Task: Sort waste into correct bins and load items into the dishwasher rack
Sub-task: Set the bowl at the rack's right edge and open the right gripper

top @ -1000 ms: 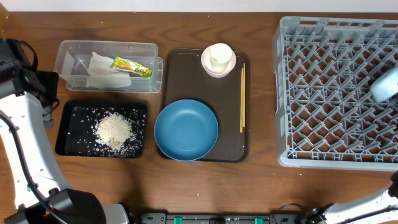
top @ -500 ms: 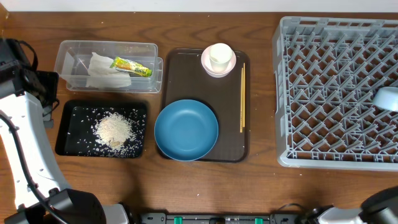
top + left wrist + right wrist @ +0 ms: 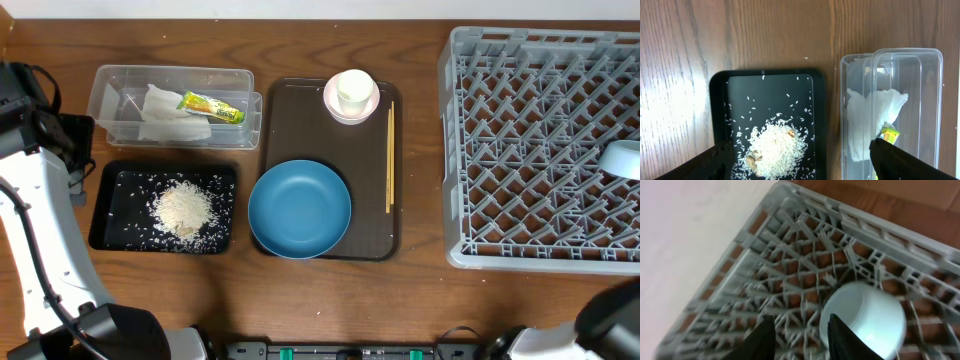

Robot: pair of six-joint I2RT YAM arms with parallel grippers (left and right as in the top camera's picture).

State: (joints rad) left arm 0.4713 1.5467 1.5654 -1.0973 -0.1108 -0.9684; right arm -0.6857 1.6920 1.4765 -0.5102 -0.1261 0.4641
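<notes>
The light-blue bowl [image 3: 622, 158] [image 3: 865, 317] lies upside down in the grey dishwasher rack [image 3: 545, 150] [image 3: 790, 280] near its right edge. My right gripper [image 3: 800, 342] is part open just right of the bowl, with only lattice between its fingers. My left gripper [image 3: 800, 165] hangs wide open above the black tray [image 3: 717, 100] of rice crumbs [image 3: 777, 150] [image 3: 183, 208]. The clear container [image 3: 170, 105] holds the napkin [image 3: 165, 112] and the wrapper [image 3: 210, 107]. The dark-blue plate [image 3: 299, 208], the white cup [image 3: 352, 90] in the pink bowl [image 3: 333, 103], and the chopsticks [image 3: 390, 155] lie on the brown tray.
The brown tray [image 3: 280, 110] sits mid-table between the bins and the rack. My left arm [image 3: 40, 220] runs down the table's left edge. Part of my right arm [image 3: 610, 320] shows at the bottom right corner, in front of the rack.
The right gripper has opened and let go of the light-blue bowl, which dropped a little and now rests in the rack. The right arm has drawn back toward the bottom right.
</notes>
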